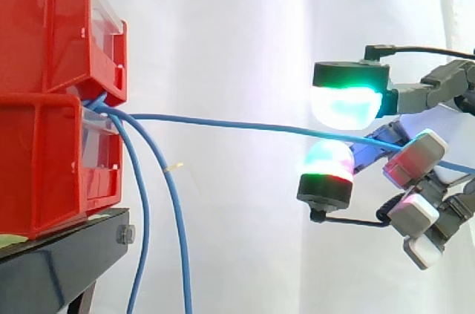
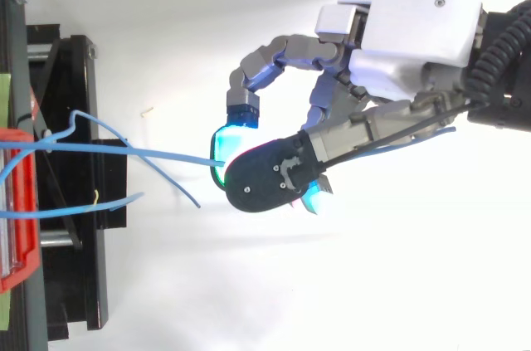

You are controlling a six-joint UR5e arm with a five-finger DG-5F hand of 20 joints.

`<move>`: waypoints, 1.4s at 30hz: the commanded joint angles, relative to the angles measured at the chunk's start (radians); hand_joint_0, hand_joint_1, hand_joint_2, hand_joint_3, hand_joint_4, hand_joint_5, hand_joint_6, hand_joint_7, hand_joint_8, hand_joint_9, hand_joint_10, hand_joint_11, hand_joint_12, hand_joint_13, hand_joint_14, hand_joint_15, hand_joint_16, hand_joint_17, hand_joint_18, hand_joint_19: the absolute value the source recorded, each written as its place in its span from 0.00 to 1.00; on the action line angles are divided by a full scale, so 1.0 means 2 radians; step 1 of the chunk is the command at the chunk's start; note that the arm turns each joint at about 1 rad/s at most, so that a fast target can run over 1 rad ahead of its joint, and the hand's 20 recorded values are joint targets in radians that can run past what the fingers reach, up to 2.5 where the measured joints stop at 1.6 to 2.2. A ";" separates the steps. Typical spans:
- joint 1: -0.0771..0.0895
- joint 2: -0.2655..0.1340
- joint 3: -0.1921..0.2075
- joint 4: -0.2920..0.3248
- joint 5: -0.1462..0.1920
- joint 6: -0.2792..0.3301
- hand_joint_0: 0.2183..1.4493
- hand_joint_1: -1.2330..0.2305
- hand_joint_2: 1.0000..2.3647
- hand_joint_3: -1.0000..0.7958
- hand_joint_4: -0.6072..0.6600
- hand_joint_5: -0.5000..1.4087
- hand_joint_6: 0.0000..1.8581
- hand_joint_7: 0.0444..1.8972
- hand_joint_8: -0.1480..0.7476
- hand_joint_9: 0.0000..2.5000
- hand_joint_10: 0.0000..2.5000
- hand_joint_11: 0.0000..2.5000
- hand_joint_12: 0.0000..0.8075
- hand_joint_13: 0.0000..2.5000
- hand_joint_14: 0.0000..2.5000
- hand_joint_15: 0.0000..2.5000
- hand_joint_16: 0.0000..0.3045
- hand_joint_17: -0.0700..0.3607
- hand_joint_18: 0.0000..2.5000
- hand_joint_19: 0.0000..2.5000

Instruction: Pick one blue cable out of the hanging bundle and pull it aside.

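Side view: robot hand [image 1: 347,99] pinches one thin blue cable [image 1: 223,124] between its glowing pads. The cable runs taut from the stacked red plastic bins [image 1: 52,106], well apart from the two hanging blue cables [image 1: 174,210]. Looks like the pull-aside step; next move calls for a firm pinch and a draw away from the bundle

Blue cable [image 1: 223,122] end showing beyond fingers [image 1: 345,102], hanging cables [image 1: 180,240] cut off below
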 commanded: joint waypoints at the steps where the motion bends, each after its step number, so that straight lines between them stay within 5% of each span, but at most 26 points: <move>1: 0.000 0.000 0.000 0.000 0.000 -0.001 0.23 0.31 0.00 0.28 0.47 0.23 0.46 0.54 0.42 0.57 0.01 0.33 0.36 0.45 0.01 0.28 0.17 0.43 0.33 0.21; 16: 0.000 0.000 -0.001 0.000 -0.002 -0.005 0.29 0.27 0.01 0.43 0.35 0.25 0.48 0.55 0.38 0.58 0.01 0.32 0.33 0.44 0.01 0.27 0.15 0.40 0.32 0.22; 33: 0.002 0.000 -0.006 0.001 -0.001 -0.025 0.30 0.27 0.01 0.43 0.35 0.25 0.47 0.53 0.38 0.54 0.01 0.28 0.36 0.38 0.01 0.24 0.16 0.42 0.29 0.19; 37: 0.002 0.000 -0.035 0.004 -0.001 -0.021 0.31 0.27 0.01 0.43 0.35 0.25 0.47 0.53 0.36 0.52 0.01 0.26 0.37 0.36 0.01 0.23 0.16 0.42 0.28 0.19; 42: 0.005 0.000 -0.067 0.052 -0.001 -0.022 0.31 0.27 0.01 0.42 0.35 0.25 0.47 0.52 0.36 0.48 0.01 0.23 0.38 0.32 0.01 0.21 0.17 0.43 0.24 0.18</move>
